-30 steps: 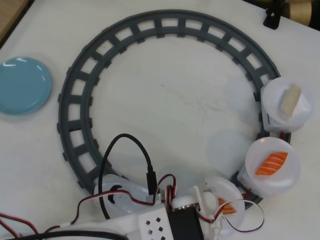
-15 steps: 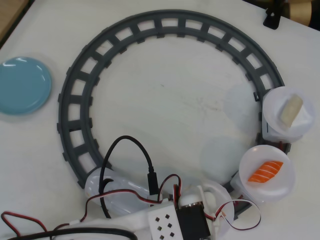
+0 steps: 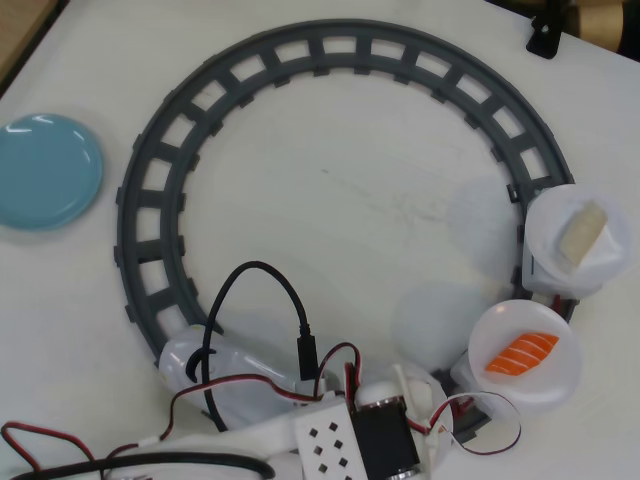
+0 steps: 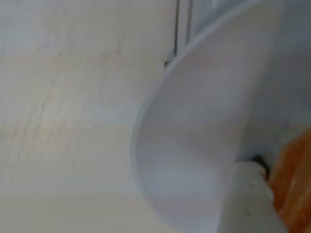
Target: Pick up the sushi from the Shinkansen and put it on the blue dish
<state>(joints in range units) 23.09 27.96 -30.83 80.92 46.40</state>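
The white Shinkansen (image 3: 205,365) sits on the lower part of the dark grey ring track, its nose at lower left in the overhead view. My gripper (image 3: 420,405) is low over the white plate (image 3: 432,385) of the car behind the nose and hides what lies on it. In the wrist view one white finger (image 4: 248,199) rests against an orange piece, the sushi (image 4: 291,184), on that white plate (image 4: 194,145); the other finger is out of frame. The blue dish (image 3: 48,170) lies empty at the far left, outside the track.
Two more train plates stand at the right: one holds a bright orange striped piece (image 3: 522,352), the other a whitish-beige piece (image 3: 582,233). The arm's black and red cables (image 3: 250,330) loop over the train's nose. The grey track (image 3: 330,45) rings the table's middle.
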